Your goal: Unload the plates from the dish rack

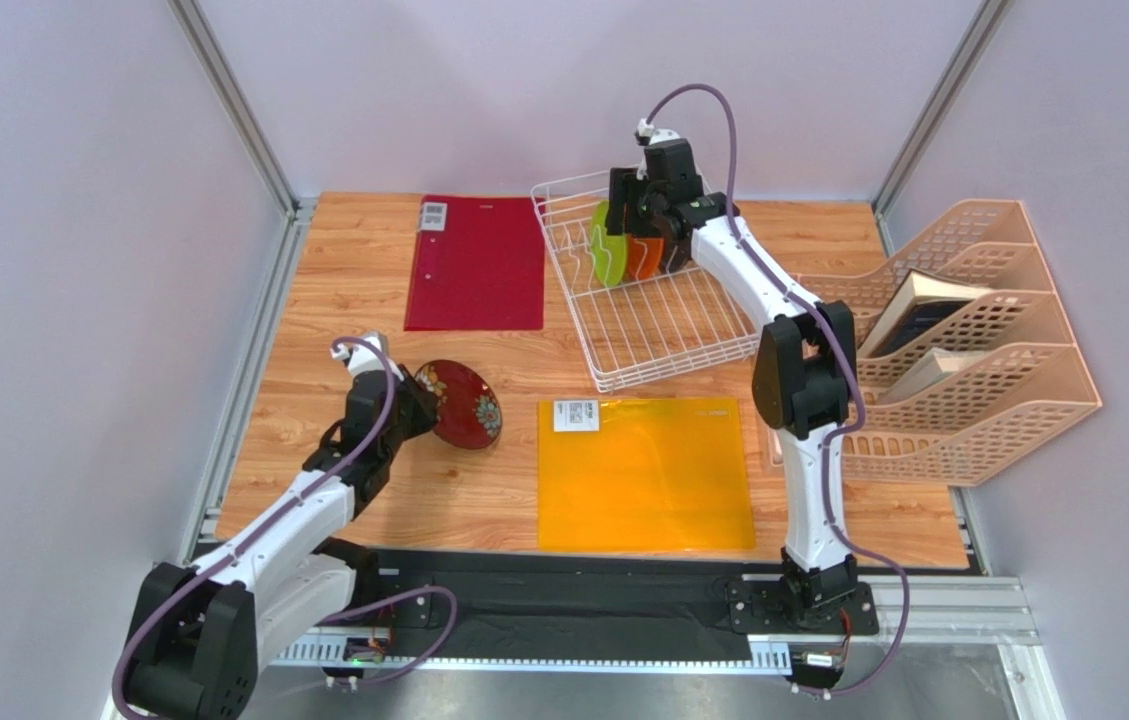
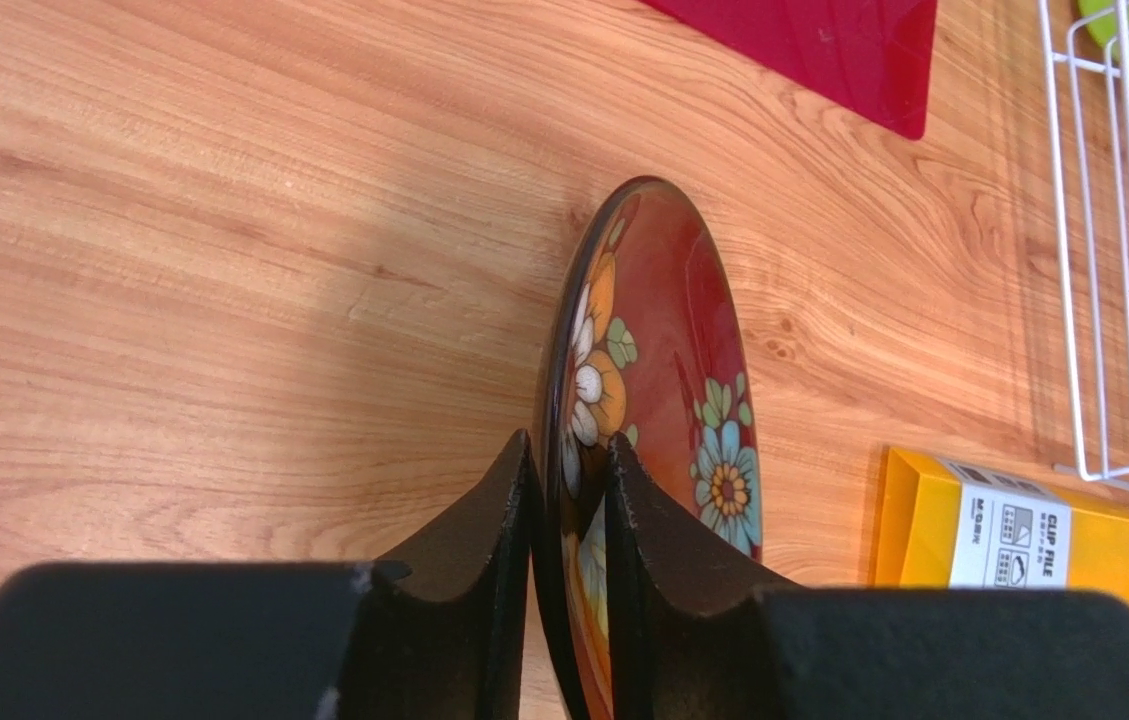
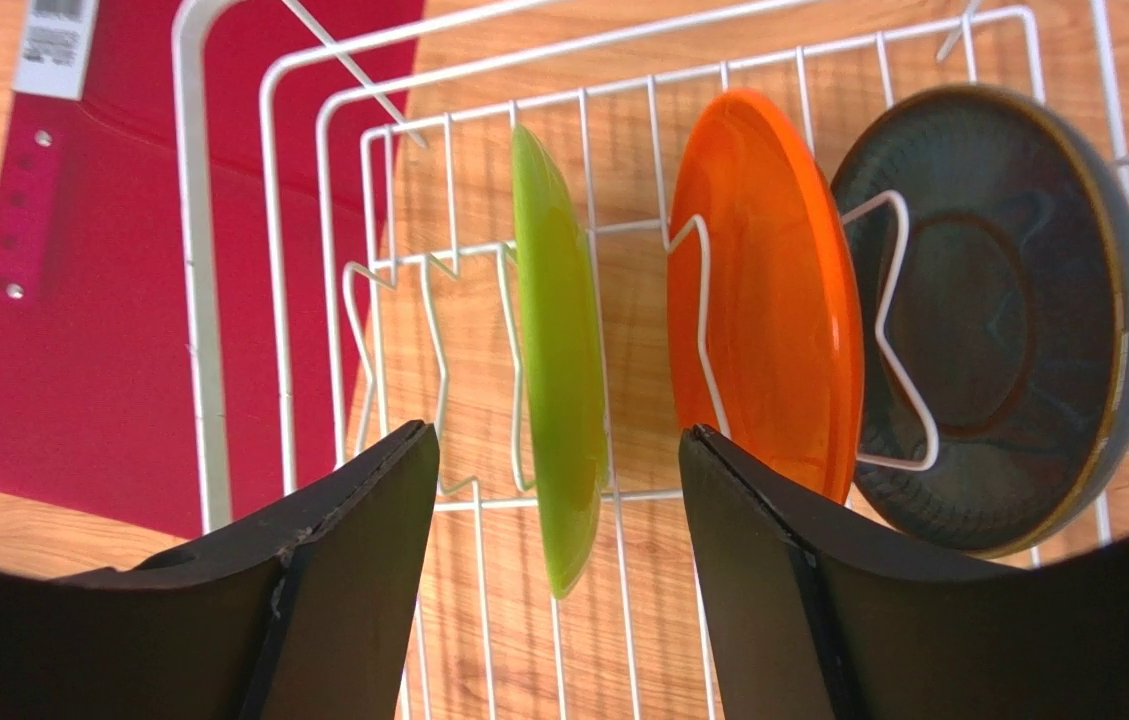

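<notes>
My left gripper [image 1: 417,408] [image 2: 569,450] is shut on the rim of the dark red patterned plate [image 1: 462,402] [image 2: 660,405], held on edge and tilted over the wooden table left of the orange mat. The white wire dish rack [image 1: 653,323] [image 3: 232,285] stands at the back. In it the lime green plate [image 1: 608,248] [image 3: 563,360], orange plate [image 1: 647,255] [image 3: 769,285] and dark teal-grey plate [image 3: 983,315] stand upright between tines. My right gripper [image 1: 642,203] [image 3: 558,443] is open above the rack, its fingers on either side of the green plate, not touching it.
A dark red rectangular mat [image 1: 476,263] [image 3: 59,300] lies left of the rack. An orange mat [image 1: 645,473] [image 2: 1066,540] with a white label lies front centre. Peach perforated file holders [image 1: 976,345] with books stand at the right. Metal frame rails border the table.
</notes>
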{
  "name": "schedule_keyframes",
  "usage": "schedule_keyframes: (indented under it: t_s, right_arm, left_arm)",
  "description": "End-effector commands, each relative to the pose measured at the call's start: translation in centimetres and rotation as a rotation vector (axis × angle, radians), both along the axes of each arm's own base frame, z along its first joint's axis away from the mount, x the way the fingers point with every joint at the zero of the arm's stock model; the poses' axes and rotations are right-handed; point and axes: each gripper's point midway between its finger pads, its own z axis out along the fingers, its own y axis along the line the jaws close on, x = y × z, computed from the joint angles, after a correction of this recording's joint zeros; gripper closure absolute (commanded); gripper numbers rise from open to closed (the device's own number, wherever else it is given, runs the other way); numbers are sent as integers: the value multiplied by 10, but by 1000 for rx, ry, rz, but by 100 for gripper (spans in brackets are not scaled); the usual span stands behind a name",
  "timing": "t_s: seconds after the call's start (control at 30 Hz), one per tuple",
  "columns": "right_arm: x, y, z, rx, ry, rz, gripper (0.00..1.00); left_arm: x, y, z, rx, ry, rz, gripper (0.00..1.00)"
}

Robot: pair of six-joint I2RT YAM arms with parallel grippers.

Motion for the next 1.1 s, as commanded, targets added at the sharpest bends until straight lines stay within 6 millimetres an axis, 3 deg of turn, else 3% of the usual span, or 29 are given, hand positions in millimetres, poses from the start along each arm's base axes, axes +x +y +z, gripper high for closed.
schedule_keyframes:
  t_s: [0.0,0.23,0.3,0.4,0.53,0.63,0.67,0.73,0.87,1.07]
  right_arm:
    - [7,-2,8,-33,-30,6,36]
    - [7,10,-11,-26,9,61,44]
    - [6,14,-15,-27,14,78,56]
    - [6,19,-22,-32,24,91,63]
    - [7,23,-27,-49,24,96,74]
    - [6,26,-30,-61,24,104,85]
    - [5,28,-32,-65,25,109,86]
    - [5,29,-32,-77,19,108,94]
    - [3,34,-28,-92,8,111,100]
    - [-3,34,-8,-213,-78,46,100]
  left_arm:
    - [-4,13,-12,76,45,27,75]
    - [-6,14,-19,90,78,26,73]
    - [-6,15,-21,101,92,26,73]
    - [-9,19,-25,121,121,42,66]
    - [-12,22,-30,124,140,55,64]
    - [-14,24,-33,127,156,67,59]
    - [-13,24,-33,129,160,69,52]
    - [-15,26,-35,137,183,81,45]
    - [-15,27,-37,144,203,92,42]
    - [-16,30,-37,150,200,106,29]
